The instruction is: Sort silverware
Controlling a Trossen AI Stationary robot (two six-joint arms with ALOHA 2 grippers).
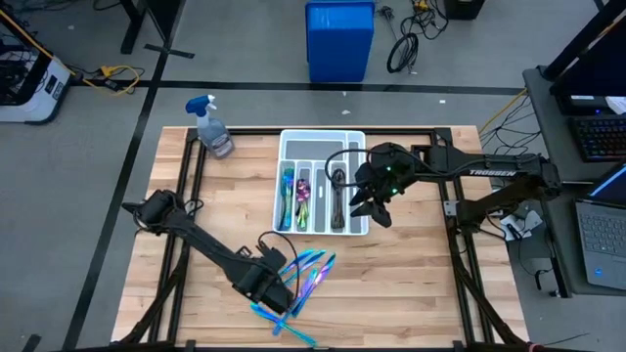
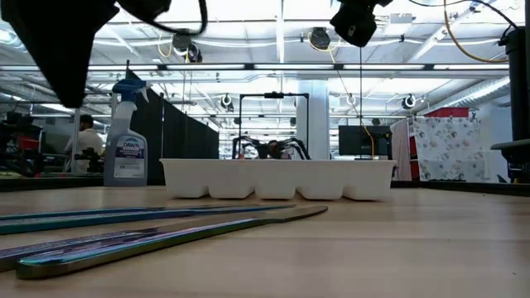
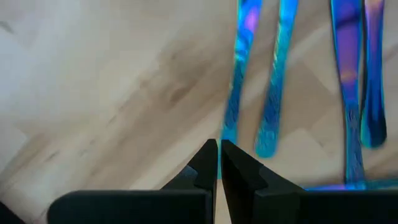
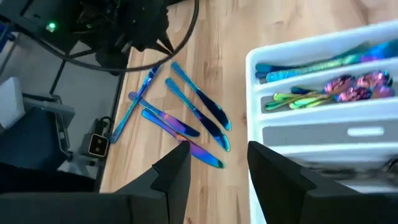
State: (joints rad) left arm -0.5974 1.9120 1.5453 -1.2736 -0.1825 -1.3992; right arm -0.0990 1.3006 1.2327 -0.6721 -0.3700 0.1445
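Slim iridescent knives lie beside left end effector, apparently pinched shut.

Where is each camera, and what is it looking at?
High view: above the table, looking straight down on the tray, both arms, left hand and right hand.
Low view: at tabletop height, facing the tray; arms hang in from above.
Left wrist: over loose knives, fingers shut.
Right wrist: facing tray and knives, fingers open.
All four views show the knives.
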